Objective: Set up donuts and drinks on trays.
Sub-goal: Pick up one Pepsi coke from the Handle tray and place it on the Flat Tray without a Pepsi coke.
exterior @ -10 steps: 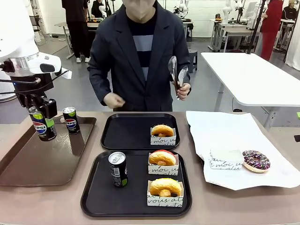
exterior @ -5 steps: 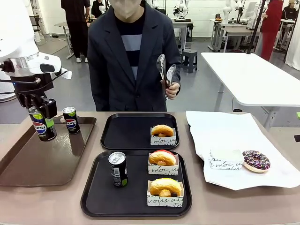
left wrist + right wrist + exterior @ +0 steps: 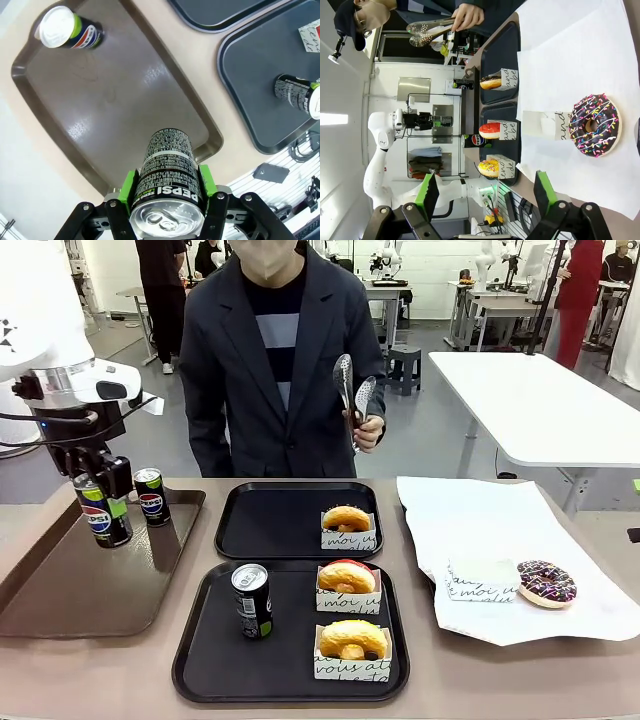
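The left tool [image 3: 168, 184] pinches an upright Pepsi can [image 3: 103, 515] over the brown tray [image 3: 60, 590] at nine o'clock, a second can [image 3: 150, 497] just beside it at its two o'clock. The near black tray [image 3: 205, 660] at six o'clock carries a third can [image 3: 251, 600], a red-iced donut [image 3: 345, 576] and a glazed donut [image 3: 351, 637]; the far black tray [image 3: 265, 525] at twelve holds a sleeved donut [image 3: 346, 517]. The right tool [image 3: 485, 192] hangs spread wide over the white paper [image 3: 480, 520] at three o'clock, where a chocolate sprinkled donut [image 3: 546, 582] lies.

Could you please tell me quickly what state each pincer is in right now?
Left pincer: closed on a Pepsi can.
Right pincer: open, holding nothing.
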`<state>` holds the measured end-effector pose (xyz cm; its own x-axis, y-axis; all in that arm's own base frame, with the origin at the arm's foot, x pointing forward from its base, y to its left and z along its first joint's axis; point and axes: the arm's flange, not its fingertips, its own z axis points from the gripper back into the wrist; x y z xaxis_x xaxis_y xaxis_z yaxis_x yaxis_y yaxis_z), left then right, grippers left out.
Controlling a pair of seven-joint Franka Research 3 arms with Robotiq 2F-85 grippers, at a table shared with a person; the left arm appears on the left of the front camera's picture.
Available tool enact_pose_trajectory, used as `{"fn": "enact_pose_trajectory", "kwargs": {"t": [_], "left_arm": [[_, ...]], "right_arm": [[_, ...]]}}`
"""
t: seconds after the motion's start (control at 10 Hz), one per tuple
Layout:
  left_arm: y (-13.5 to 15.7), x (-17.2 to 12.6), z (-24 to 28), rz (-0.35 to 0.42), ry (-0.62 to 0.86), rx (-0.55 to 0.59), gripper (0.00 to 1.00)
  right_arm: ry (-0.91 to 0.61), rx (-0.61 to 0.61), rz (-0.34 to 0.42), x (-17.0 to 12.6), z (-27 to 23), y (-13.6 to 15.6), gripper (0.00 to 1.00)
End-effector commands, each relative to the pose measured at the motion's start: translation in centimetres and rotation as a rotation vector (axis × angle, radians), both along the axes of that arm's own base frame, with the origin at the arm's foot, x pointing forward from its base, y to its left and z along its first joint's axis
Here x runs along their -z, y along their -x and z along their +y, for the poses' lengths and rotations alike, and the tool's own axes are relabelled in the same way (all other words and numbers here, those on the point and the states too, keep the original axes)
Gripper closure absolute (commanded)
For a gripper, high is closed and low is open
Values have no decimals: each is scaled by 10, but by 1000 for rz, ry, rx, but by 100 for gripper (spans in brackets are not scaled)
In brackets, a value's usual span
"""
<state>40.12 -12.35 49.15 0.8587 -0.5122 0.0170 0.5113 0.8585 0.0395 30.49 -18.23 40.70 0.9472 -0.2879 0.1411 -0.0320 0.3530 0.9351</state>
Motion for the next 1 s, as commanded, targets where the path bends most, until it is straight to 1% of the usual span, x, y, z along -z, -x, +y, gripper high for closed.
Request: {"fn": "enact_pose_trajectory", "kwargs": {"t": [0.0, 0.1, 0.3, 0.6, 0.9], "left_arm": [[-14, -7, -13, 22, 10, 51, 41], [-19, -6, -22, 36, 6, 52, 41], [-25, -4, -39, 36, 7, 58, 41], [-53, 4, -77, 69, 41, 95, 41], [-73, 16, -104, 41, 77, 110, 41]], "right_arm": [[-16, 2, -20, 0, 0, -1, 0], [-16, 2, -20, 0, 0, -1, 0], [-16, 2, -20, 0, 0, -1, 0], [-16, 2, -20, 0, 0, -1, 0], [-16, 2, -20, 0, 0, -1, 0]]}}
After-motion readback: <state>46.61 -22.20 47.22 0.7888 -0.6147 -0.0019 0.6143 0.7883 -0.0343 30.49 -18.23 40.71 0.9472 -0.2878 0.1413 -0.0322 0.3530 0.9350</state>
